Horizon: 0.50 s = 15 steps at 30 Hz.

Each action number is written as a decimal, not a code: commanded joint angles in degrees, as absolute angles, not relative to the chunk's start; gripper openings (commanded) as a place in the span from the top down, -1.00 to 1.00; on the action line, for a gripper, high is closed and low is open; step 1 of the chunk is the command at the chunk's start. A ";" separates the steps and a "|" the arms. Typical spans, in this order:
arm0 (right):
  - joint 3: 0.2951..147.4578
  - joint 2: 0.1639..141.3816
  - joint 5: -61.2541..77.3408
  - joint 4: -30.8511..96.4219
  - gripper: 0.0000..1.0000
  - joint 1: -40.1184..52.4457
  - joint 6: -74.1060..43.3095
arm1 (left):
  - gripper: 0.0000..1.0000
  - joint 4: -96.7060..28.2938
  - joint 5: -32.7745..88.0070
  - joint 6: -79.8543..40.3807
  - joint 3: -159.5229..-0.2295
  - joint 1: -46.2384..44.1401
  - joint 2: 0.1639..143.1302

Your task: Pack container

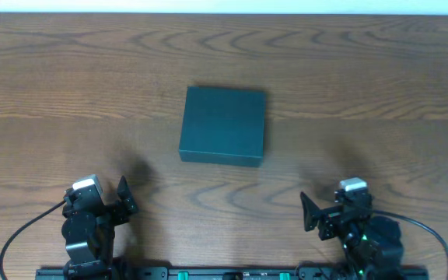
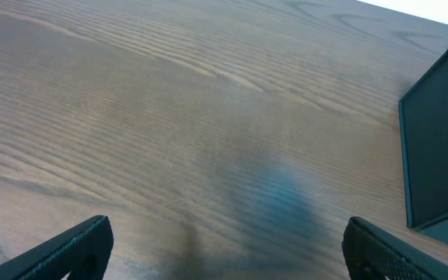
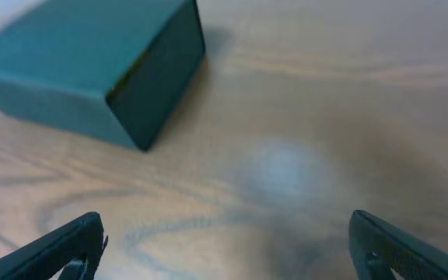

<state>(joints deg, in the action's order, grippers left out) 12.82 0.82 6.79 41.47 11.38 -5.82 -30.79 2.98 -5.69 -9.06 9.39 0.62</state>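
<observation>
Gaping wide at left tool [image 2: 228, 245] and right tool [image 3: 224, 241], gripping nothing. Hovering apart from closed dark teal-green matte square container [image 1: 224, 124] on brown wooden table [image 1: 364, 78].

surface: wooden table [image 1: 53, 70]; brown, wavy grain running side to side | far edge: pale strip [image 1: 224, 6] beyond it | finish: dull; soft shadows
</observation>
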 commanded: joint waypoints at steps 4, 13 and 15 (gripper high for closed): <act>9.26 0.43 4.91 41.50 -0.99 12.82 -6.57 | -0.91 -30.63 2.83 -4.71 -8.29 9.69 0.25; 9.26 0.43 4.91 41.56 -0.98 12.82 -6.59 | -0.90 -30.63 2.83 -4.71 -8.29 9.69 0.25; 9.26 0.43 4.91 41.56 -0.98 12.82 -6.59 | -0.90 -30.63 2.81 -4.71 -8.29 9.69 0.25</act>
